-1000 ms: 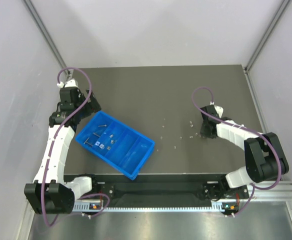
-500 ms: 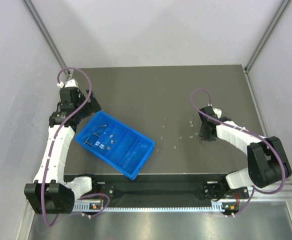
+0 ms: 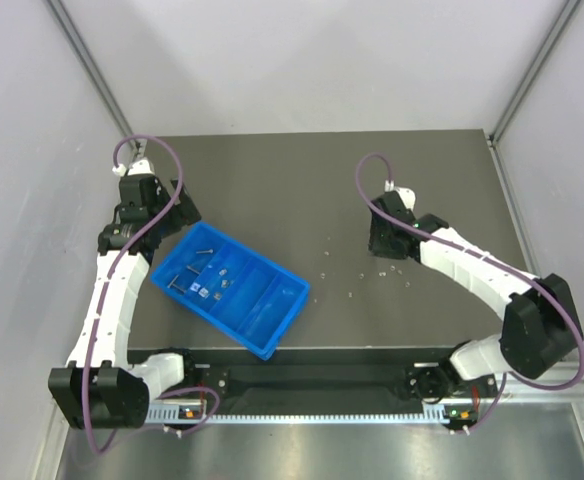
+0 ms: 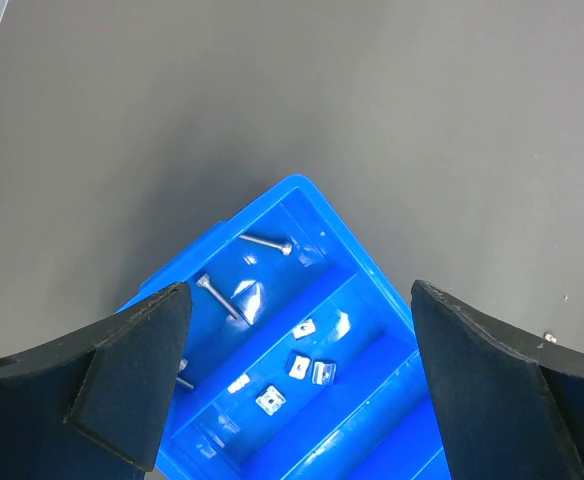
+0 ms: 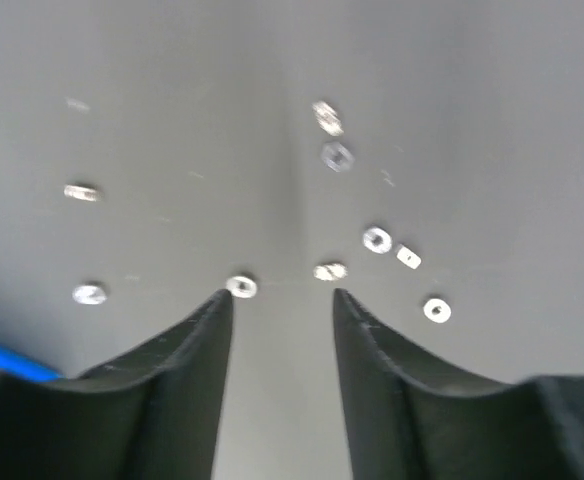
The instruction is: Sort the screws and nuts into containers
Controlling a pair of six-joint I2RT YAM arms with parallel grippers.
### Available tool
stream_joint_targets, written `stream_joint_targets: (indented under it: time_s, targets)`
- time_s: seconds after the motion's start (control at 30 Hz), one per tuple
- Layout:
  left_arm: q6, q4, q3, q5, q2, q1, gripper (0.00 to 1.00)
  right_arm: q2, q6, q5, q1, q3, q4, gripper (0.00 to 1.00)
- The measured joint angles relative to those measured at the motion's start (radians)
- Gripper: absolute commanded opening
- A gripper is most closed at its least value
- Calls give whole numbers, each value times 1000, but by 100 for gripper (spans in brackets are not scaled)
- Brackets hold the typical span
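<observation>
Left end effector (image 4: 297, 295): jaws wide apart, empty, above the blue tray (image 4: 294, 186). End compartment: two screws (image 4: 265, 243) in full view, a third half hidden behind a finger. Next compartment: four nuts (image 4: 269, 400). Right end effector (image 5: 281, 296): jaws parted, gripping nothing, low over the surface (image 5: 222, 60). Roughly nine loose metal pieces (image 5: 376, 239) lie scattered there, blurred, types unclear.

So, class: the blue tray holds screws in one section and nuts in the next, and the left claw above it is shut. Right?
No: the left claw is open, fingers wide apart, in the left wrist view. Screws and nuts do sit in neighbouring tray sections.
</observation>
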Motion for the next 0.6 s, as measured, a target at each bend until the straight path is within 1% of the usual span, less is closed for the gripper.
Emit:
stream_joint_targets:
  time_s: [0.07, 0.33, 0.43, 0.6]
  targets:
    - [0, 1, 0, 0, -2, 0, 96, -4, 1, 14, -10, -40, 0, 51]
    - [0, 2, -3, 1, -4, 0, 96, -83, 42, 13, -124, -298, -16, 52]
    - [0, 3, -4, 2, -4, 0, 96, -93, 53, 10, -132, -332, 5, 50]
    - [0, 3, -5, 4, -4, 0, 96, -53, 52, 8, -133, -337, 61, 49]
